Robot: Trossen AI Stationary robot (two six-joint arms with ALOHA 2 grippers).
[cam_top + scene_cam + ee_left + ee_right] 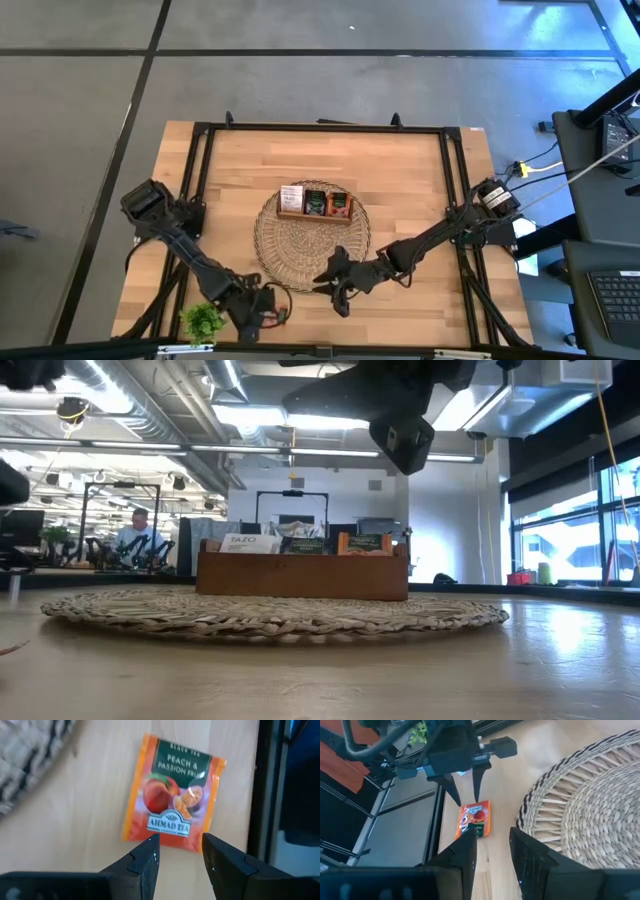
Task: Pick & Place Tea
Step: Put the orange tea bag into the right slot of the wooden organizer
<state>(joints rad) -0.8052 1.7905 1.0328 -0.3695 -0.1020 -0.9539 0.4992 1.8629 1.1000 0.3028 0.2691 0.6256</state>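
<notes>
An orange peach-and-passion-fruit tea sachet [172, 795] lies flat on the wooden table near its front edge, beside the round wicker mat [312, 240]; it also shows in the right wrist view [475, 821]. My left gripper [180, 854] is open, pointing down just above the sachet's near end, one finger by the middle of that end and the other by a corner, touching nothing. It shows from outside in the right wrist view [466, 797]. My right gripper [492, 851] is open and empty, a little to the right over the mat's front edge [335, 282]. The brown wooden tray [315, 203] stands on the mat with sachets upright in its compartments.
A green plant sprig [203, 320] lies at the table's front left corner. Black frame rails [195, 180] run along the table's sides and back. In the low view the tray [300, 575] stands on the mat, with a dark arm part [395, 420] overhead.
</notes>
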